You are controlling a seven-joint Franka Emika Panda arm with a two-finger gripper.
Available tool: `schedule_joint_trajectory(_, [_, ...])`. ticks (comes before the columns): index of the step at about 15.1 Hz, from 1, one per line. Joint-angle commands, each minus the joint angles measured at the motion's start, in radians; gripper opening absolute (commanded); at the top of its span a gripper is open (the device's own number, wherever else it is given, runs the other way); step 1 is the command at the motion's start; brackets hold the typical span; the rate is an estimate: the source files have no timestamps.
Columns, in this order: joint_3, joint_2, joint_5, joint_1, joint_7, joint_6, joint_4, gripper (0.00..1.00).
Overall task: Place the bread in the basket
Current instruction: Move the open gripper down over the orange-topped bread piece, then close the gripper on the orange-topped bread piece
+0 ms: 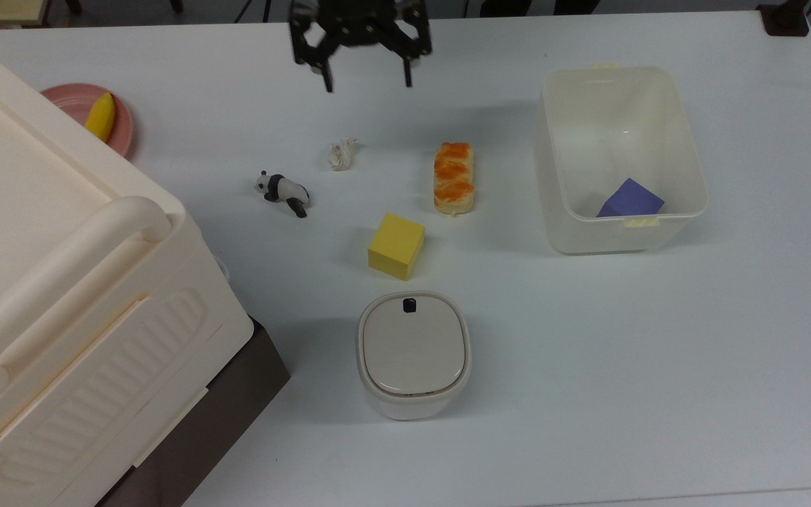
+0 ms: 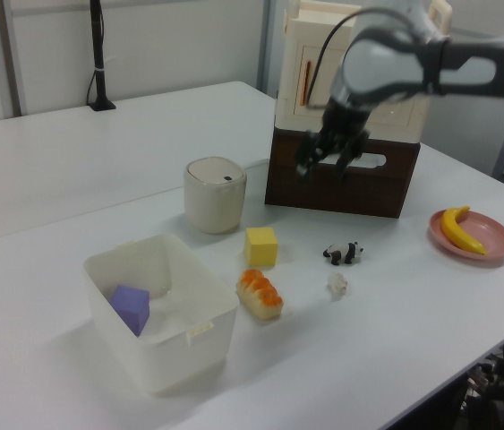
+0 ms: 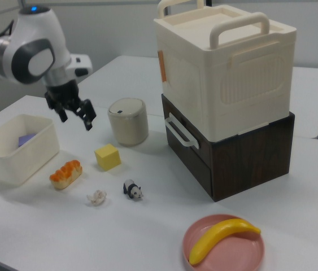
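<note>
The bread is a small loaf with an orange-brown glazed top, lying flat on the white table; it also shows as the bread and the bread. The basket, a translucent whitish tub, stands to the top view's right of it, with a purple block inside. My gripper hangs open above the table, up and to the left of the bread in the top view, holding nothing. In the side views my gripper is well above the tabletop. The basket sits beside the loaf.
A yellow cube and a beige lidded bin lie below the bread in the top view. A toy panda and a small white scrap sit left of it. A big cream handled box and a pink plate with a banana fill the left.
</note>
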Motion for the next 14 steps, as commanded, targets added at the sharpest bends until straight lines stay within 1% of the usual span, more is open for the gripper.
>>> schedule_joint_trajectory(1, [0.02,-0.021,0.017,0.058,0.061,0.11,-0.136,1.0])
schedule_joint_trajectory(6, [0.018,0.073,0.011,0.13,0.174,0.194,-0.133,1.0])
schedule_joint_trajectory(12, [0.015,0.189,-0.001,0.179,0.182,0.236,-0.109,1.0])
schedule_joint_trajectory(14, [0.011,0.228,-0.018,0.19,0.182,0.236,-0.095,1.0])
